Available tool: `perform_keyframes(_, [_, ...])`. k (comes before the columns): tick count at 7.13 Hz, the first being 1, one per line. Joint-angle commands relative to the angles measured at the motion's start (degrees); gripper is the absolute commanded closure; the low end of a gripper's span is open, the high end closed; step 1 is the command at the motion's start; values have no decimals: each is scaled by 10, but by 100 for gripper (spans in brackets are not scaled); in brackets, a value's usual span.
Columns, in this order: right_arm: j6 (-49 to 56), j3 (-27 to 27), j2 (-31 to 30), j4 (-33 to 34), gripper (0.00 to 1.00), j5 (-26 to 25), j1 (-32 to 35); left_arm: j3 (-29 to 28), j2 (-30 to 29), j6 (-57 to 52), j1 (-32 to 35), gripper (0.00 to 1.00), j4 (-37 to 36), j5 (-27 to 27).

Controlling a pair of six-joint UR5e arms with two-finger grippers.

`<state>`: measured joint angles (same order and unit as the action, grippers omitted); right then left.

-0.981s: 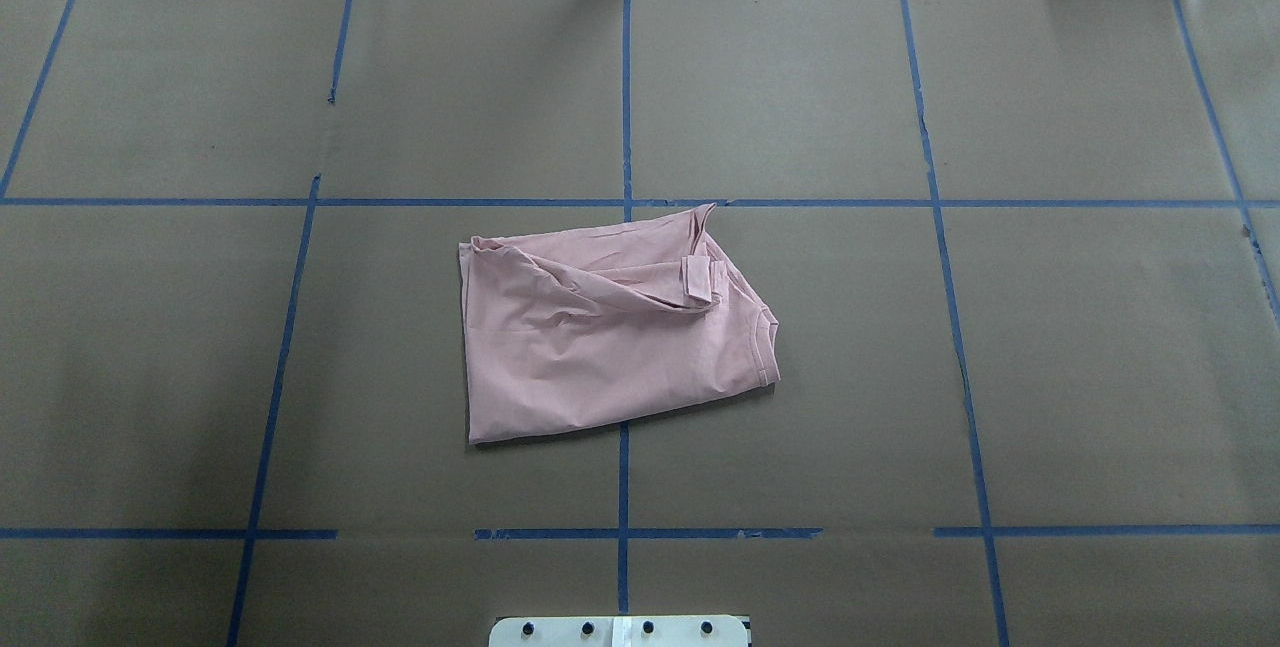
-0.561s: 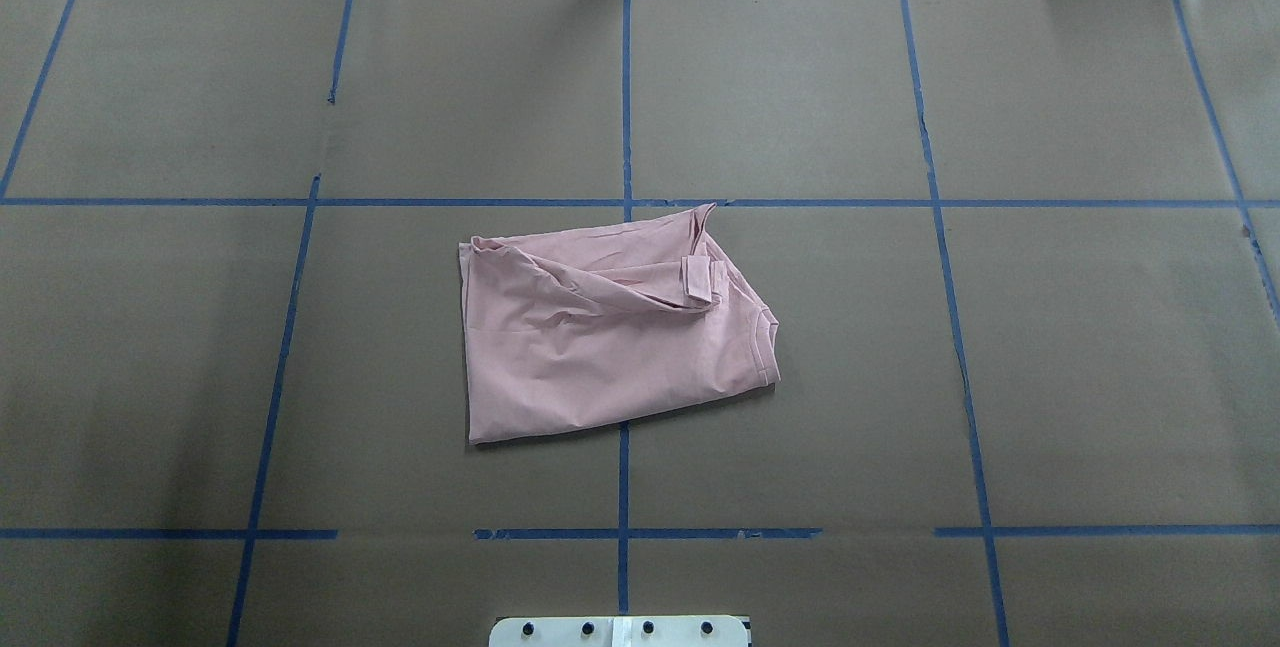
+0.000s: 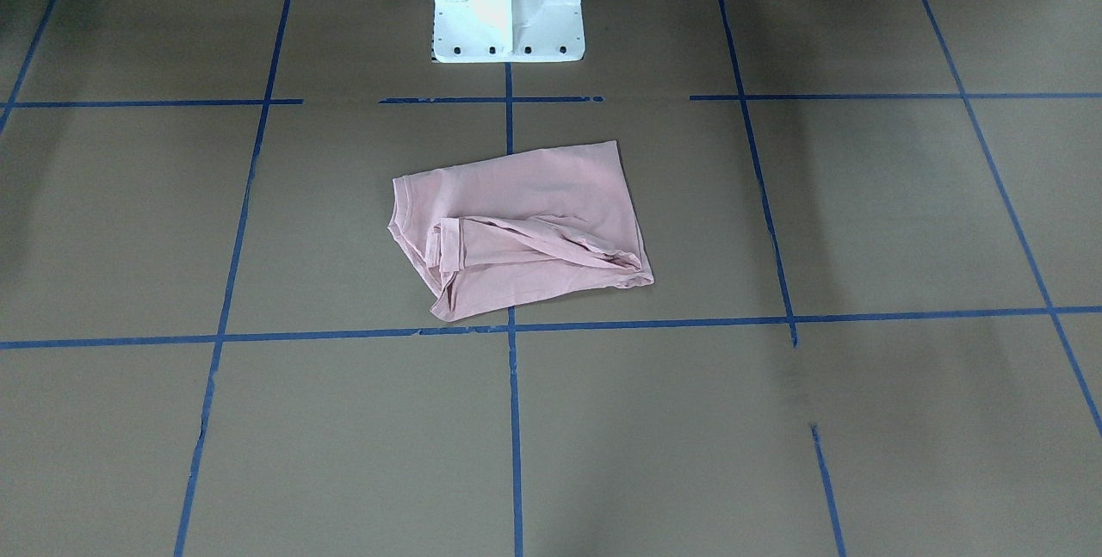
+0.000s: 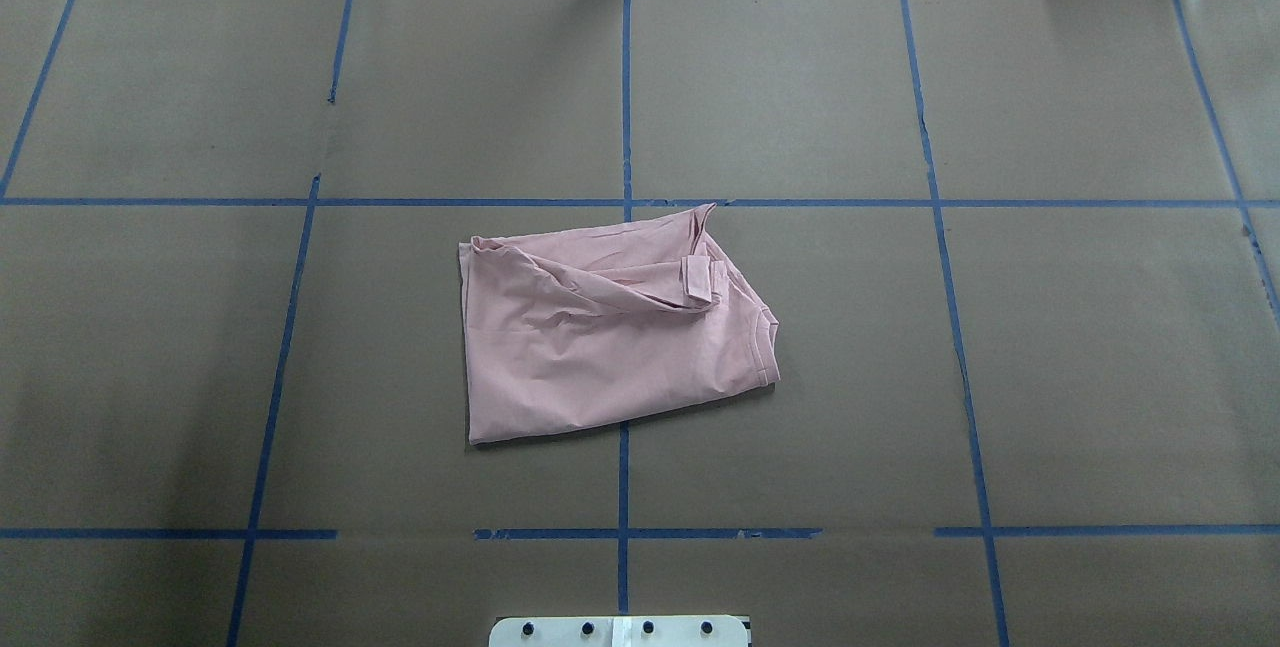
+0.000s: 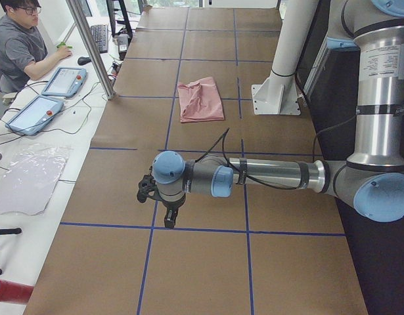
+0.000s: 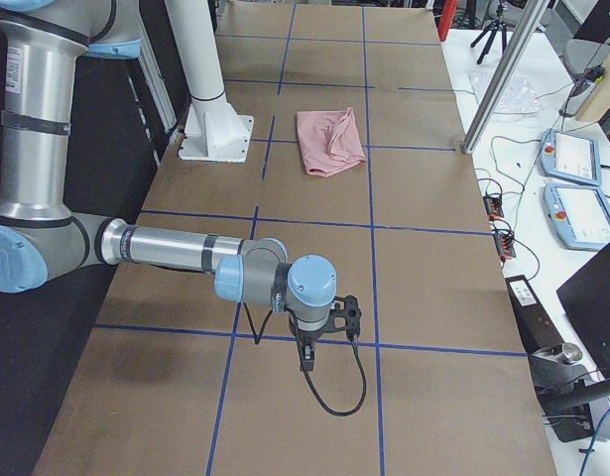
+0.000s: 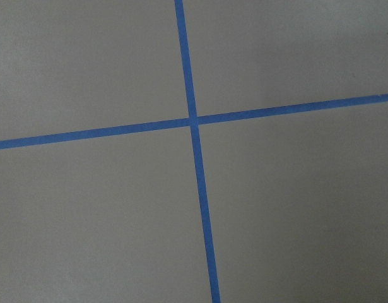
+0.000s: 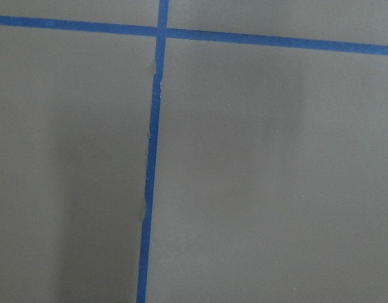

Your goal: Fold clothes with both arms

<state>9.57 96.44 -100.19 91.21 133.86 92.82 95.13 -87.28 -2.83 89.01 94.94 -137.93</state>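
Note:
The pale pink T-shirt lies folded into a rough rectangle at the middle of the brown table, plain side up, with a sleeve bunched across its far part. It also shows in the front-facing view, the left side view and the right side view. No print shows. My left gripper hangs far from the shirt at the table's left end. My right gripper hangs far from it at the right end. Each shows only in a side view, so I cannot tell whether it is open or shut.
The white pedestal base stands at the robot's edge of the table. Blue tape lines grid the brown surface. An operator sits with tablets beyond the far edge. A metal post stands at that edge.

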Motion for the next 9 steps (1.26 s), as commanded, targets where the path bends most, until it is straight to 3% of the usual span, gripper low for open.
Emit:
perform_keyframes(1, [1, 1, 1, 0, 0, 2, 0, 4, 6, 0, 0, 0, 8, 0])
perform_keyframes(5, [-7, 3, 3, 0, 0, 7, 0, -8, 11, 16, 16, 0, 1, 1])
perform_keyframes(9, [-6, 4, 6, -1, 0, 5, 0, -4, 10, 9, 40, 0, 8, 60])
